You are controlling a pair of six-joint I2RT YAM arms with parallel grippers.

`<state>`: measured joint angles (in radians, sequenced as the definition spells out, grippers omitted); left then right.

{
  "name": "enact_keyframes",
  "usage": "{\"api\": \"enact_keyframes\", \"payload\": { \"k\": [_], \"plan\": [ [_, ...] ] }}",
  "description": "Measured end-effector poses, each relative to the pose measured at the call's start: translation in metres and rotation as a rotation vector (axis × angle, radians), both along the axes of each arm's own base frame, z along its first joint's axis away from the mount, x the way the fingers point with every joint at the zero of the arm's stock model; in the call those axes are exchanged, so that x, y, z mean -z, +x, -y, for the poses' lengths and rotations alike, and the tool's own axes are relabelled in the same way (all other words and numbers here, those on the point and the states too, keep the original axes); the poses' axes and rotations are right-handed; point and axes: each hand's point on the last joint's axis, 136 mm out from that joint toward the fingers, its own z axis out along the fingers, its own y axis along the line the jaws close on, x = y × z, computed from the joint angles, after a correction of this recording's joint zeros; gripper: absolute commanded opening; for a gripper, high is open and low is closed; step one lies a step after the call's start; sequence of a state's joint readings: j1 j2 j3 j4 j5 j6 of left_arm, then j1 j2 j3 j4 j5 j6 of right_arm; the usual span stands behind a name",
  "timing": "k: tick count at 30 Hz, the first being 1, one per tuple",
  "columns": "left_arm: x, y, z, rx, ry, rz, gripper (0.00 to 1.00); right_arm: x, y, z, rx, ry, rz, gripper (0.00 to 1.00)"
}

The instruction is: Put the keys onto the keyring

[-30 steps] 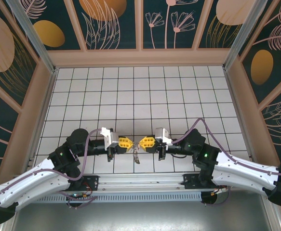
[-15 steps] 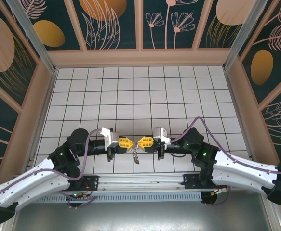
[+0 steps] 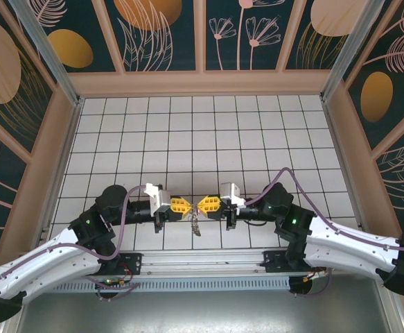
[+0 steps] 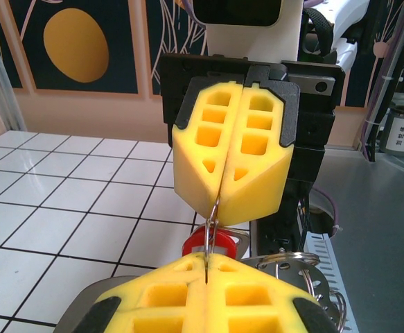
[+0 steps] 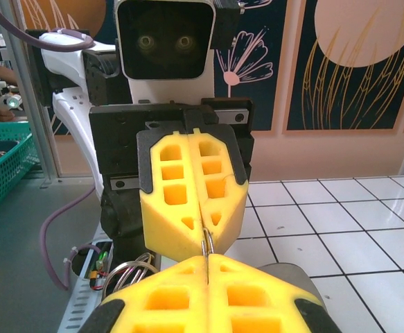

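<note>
My two grippers meet tip to tip just above the near edge of the tiled floor. The left gripper (image 3: 181, 206) and the right gripper (image 3: 208, 204) are both shut on the same thin wire of the keyring (image 4: 206, 236), which spans the small gap between their yellow pads. In the left wrist view my left gripper (image 4: 206, 262) pinches the wire from below, and a red key (image 4: 225, 243) hangs just behind it. In the right wrist view my right gripper (image 5: 207, 258) clamps the keyring wire (image 5: 205, 244). Seen from above, the keys (image 3: 195, 223) dangle under the two tips.
Several silver loops (image 4: 292, 260) hang from the ring beside the left fingers, and silver loops (image 5: 125, 270) also hang low on the left. A slotted metal rail (image 3: 202, 283) runs along the near edge under the arms. Patterned walls (image 3: 202, 41) enclose the white tiled floor (image 3: 202, 139).
The right arm's elbow has drawn slightly left and toward the back. Both grippers stay pinched on the ring in about the same place.
</note>
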<state>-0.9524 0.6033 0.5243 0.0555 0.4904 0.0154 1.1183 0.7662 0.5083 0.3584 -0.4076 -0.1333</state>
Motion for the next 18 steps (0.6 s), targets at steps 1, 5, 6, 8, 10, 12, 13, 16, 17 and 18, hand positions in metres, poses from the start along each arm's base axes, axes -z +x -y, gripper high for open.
{"api": "enact_keyframes", "payload": {
  "k": [1,5,6,8,10,12,13,16,17,18],
  "plan": [
    [0.0001,0.0000,0.0000,0.000,0.000,0.000,0.00,0.0000,0.0000,-0.0004,-0.002,-0.001,0.000,0.00],
    [-0.0006,0.0001,0.0000,-0.001,-0.001,0.001,0.00,-0.0025,0.0001,-0.0015,-0.004,-0.002,0.006,0.00],
    [-0.0004,0.0002,0.0001,-0.001,0.000,0.000,0.00,-0.0026,0.0001,-0.0019,-0.005,-0.004,0.010,0.00],
    [-0.0005,0.0003,0.0003,-0.001,0.001,0.000,0.00,-0.0032,0.0004,-0.0028,-0.005,-0.010,0.014,0.00],
    [0.0000,0.0005,0.0004,-0.001,0.003,-0.002,0.00,-0.0031,0.0009,-0.0035,-0.004,-0.014,0.017,0.00],
    [0.0009,0.0005,0.0003,-0.002,0.006,-0.004,0.00,-0.0026,0.0011,-0.0041,-0.004,-0.018,0.019,0.00],
    [0.0009,0.0008,0.0002,-0.003,0.007,-0.004,0.00,-0.0022,0.0013,-0.0044,-0.004,-0.020,0.020,0.00],
    [0.0015,0.0009,0.0001,-0.005,0.010,-0.006,0.00,-0.0025,0.0018,-0.0051,-0.003,-0.026,0.028,0.00],
    [0.0016,0.0009,0.0000,-0.005,0.011,-0.007,0.00,-0.0026,0.0016,-0.0053,-0.003,-0.028,0.031,0.00],
    [0.0016,0.0009,0.0000,-0.005,0.011,-0.007,0.00,-0.0024,0.0015,-0.0055,-0.004,-0.030,0.032,0.00]
  ]
}}
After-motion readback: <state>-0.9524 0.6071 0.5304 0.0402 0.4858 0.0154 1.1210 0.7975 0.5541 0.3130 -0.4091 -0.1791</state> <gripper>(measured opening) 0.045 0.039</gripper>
